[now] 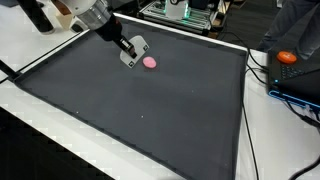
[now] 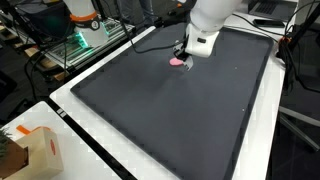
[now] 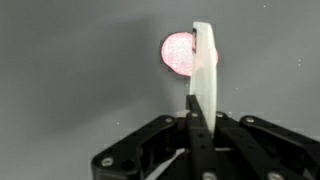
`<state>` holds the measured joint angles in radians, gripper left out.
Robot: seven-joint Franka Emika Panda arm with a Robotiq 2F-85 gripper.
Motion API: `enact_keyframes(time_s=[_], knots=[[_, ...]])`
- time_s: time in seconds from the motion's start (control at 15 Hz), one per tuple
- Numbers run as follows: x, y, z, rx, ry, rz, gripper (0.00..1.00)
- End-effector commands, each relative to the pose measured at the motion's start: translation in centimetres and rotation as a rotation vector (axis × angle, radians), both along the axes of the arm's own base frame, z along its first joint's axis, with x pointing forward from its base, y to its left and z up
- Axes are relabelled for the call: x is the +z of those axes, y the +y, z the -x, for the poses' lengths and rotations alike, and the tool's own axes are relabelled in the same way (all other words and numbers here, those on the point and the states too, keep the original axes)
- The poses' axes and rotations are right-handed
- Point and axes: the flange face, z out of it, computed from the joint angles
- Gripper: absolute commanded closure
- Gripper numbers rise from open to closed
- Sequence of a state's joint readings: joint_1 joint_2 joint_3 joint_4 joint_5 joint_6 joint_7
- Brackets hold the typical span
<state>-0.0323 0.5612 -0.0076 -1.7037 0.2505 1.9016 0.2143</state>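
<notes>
The gripper point(image 1: 129, 62) stands just beside a pink disc point(image 1: 150, 62) near the far edge of a black mat point(image 1: 150, 120). The wrist view shows the fingers point(image 3: 203, 60) pressed together, holding a thin, flat white thing (it covers the disc's right edge). The fingertips don't touch the disc; whether they touch the mat is unclear.

My gripper point(image 1: 132, 57) hangs low over the far part of a dark mat point(image 1: 150, 110), and my arm reaches in from the picture's upper left corner. A small pink round thing point(image 1: 150, 62) lies on the mat just beside my fingertips. The mat covers a white table point(image 1: 40, 112). Past the mat's far right corner sits an orange object point(image 1: 288, 57), and a black cable point(image 1: 250, 130) runs along that edge.
</notes>
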Motion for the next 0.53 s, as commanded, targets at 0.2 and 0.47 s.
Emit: enact_keyframes(time_s=[0.2,0.47], knots=[[0.2,-3.6,6.1,-0.199,-0.055,-0.061,0.99],[0.0,-5.3,9.2,-0.314,-0.055,-0.093,0.99]])
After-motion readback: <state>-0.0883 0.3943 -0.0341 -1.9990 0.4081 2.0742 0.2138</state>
